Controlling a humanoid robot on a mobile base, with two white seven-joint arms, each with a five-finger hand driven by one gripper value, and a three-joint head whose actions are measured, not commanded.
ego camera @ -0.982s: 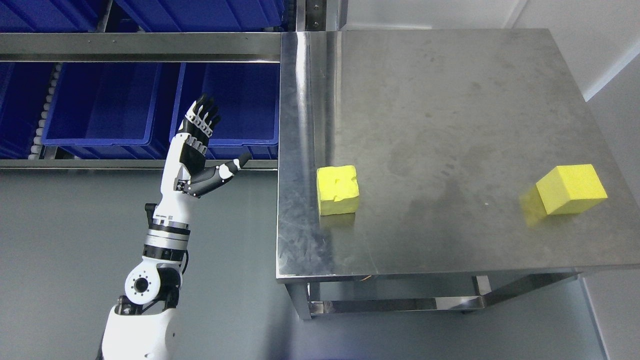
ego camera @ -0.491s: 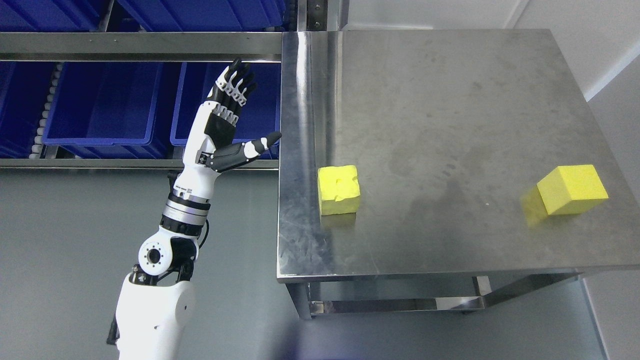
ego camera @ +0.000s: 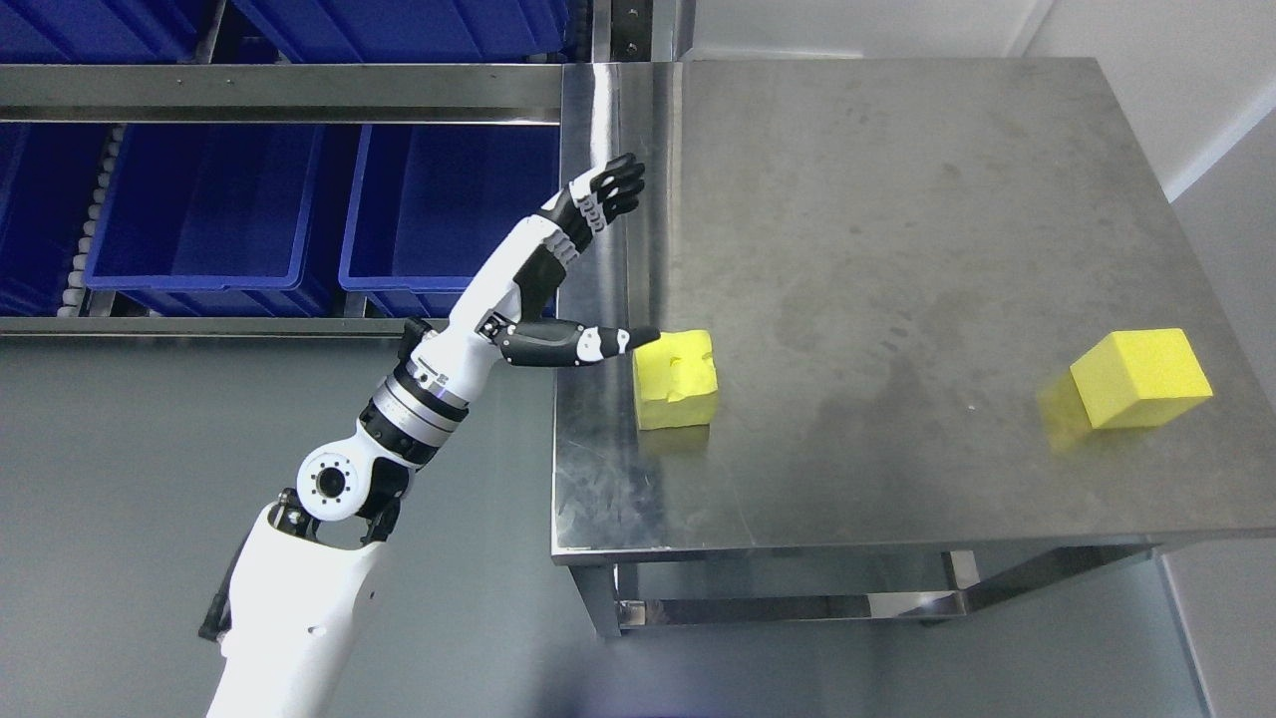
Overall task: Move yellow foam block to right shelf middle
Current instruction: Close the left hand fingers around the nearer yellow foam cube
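Moved: our left hand (ego camera: pixel 588 269) has swung from in front of the blue bins (ego camera: pixel 299 214) to over the bench (ego camera: pixel 897 199) edge.
Hand state: released, fingers spread, thumb tip reaching the near yellow foam block (ego camera: pixel 675 379) (contact unclear).
Block: resting near the bench's left edge; a second yellow block (ego camera: pixel 1139 377) sits well apart, near the right edge.
Progress: we judge nothing grasped yet; grasp, lift and placing all remain.

Bright, even overhead light fills the sharp picture, with streaky glare along the left edge of the steel tabletop (ego camera: pixel 598 299), faint yellow reflections beside both blocks, and only soft shadows.
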